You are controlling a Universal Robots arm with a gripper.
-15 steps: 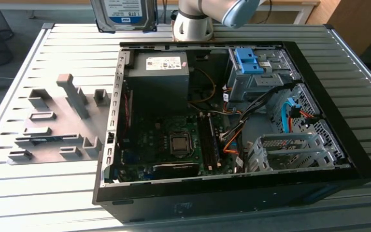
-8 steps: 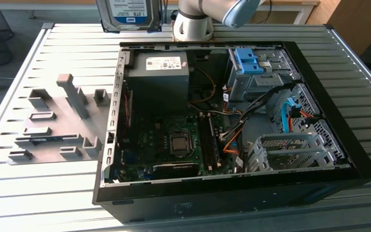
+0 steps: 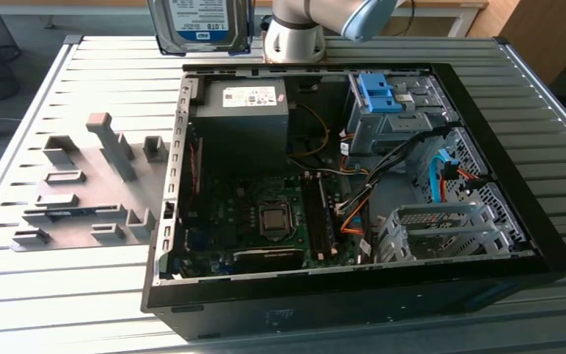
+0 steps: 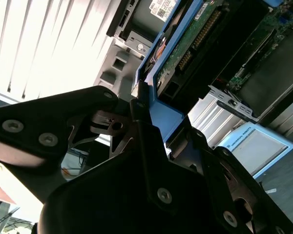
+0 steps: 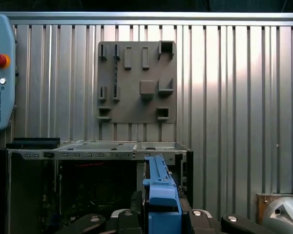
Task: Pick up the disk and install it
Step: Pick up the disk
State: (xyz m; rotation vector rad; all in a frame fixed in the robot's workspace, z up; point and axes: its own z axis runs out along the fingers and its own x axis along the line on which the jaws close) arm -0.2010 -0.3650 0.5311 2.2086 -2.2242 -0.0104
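The disk (image 3: 200, 26) hangs high over the table beyond the far edge of the open computer case (image 3: 362, 299), its white-and-blue label facing the exterior camera. In the second wrist view its green circuit-board underside (image 4: 185, 48) and blue plastic frame (image 4: 162, 114) show, with my gripper (image 4: 156, 134) shut on the frame's end. In the first wrist view the blue frame (image 5: 161, 187) stands edge-on between the black fingers (image 5: 198, 217), above the case's rim (image 5: 88, 146).
Inside the case are a dark grey power supply box (image 3: 244, 110), the motherboard (image 3: 263, 214) and a metal drive cage with a blue clip (image 3: 379, 94). A grey fixture plate (image 3: 86, 184) lies on the slatted table at the exterior view's left. The arm's base (image 3: 293, 37) stands behind the case.
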